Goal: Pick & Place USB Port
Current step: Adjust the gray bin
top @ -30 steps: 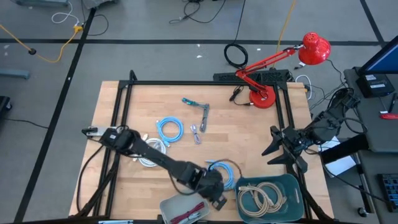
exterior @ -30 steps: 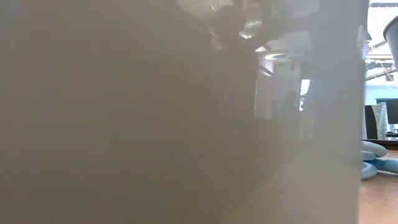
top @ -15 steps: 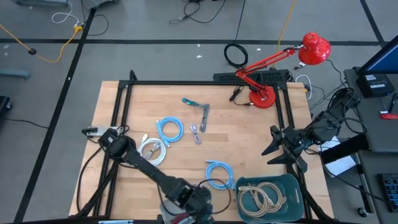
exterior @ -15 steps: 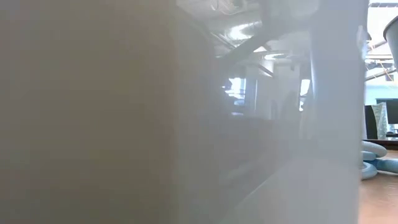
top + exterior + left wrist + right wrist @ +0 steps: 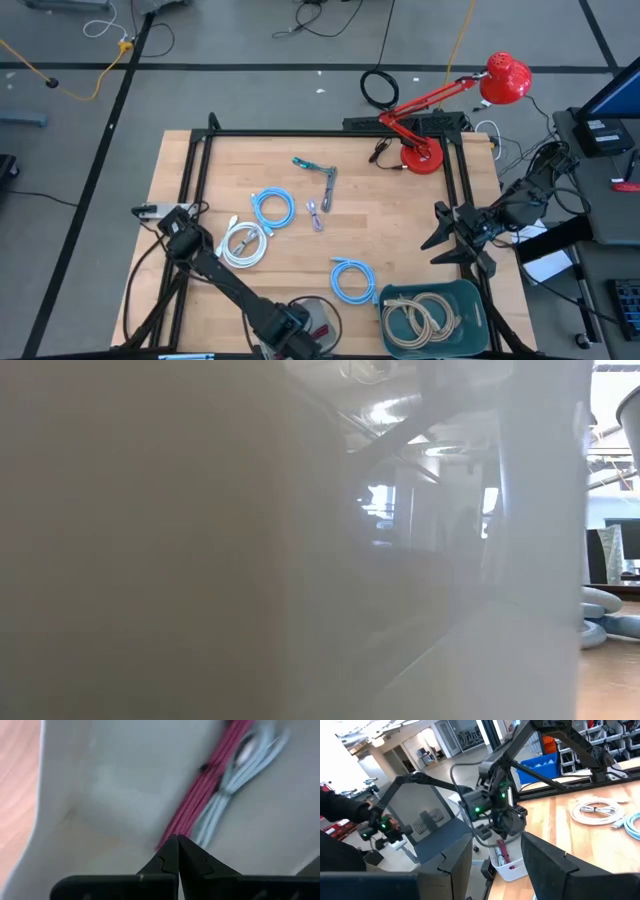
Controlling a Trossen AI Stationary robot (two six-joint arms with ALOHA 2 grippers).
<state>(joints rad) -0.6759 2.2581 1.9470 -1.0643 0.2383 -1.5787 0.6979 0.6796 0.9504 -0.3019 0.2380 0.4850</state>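
My left gripper point(image 5: 177, 842) is shut. It points down into the white bin point(image 5: 330, 308) at the table's near edge. A red cable point(image 5: 210, 780) and a pale blue cable point(image 5: 235, 772) lie on the bin's floor, running up to the fingertips. On the wood lie a blue coil point(image 5: 350, 280), a second blue coil point(image 5: 272, 208) and a white coil point(image 5: 243, 243). My right gripper point(image 5: 437, 228) waits open at the table's right edge. My left gripper comes from above with its shut fingertips point(image 5: 170, 852) right over the near ends of the red and pale blue cables point(image 5: 200, 837). The fingers hide that spot, so I cannot tell whether they touch or hold either cable.
A teal bin point(image 5: 465, 295) with beige cable coils stands right of the white bin. Small connectors point(image 5: 327, 187) lie mid-table, and a red desk lamp point(image 5: 425, 155) stands at the far right corner. The white bin's wall point(image 5: 250, 560) fills most of the low view.
My left gripper has swung from beside the near blue coil toward the table's near edge and left, ending over the white bin. The blue coil, partly covered by the gripper before, now lies in full view.
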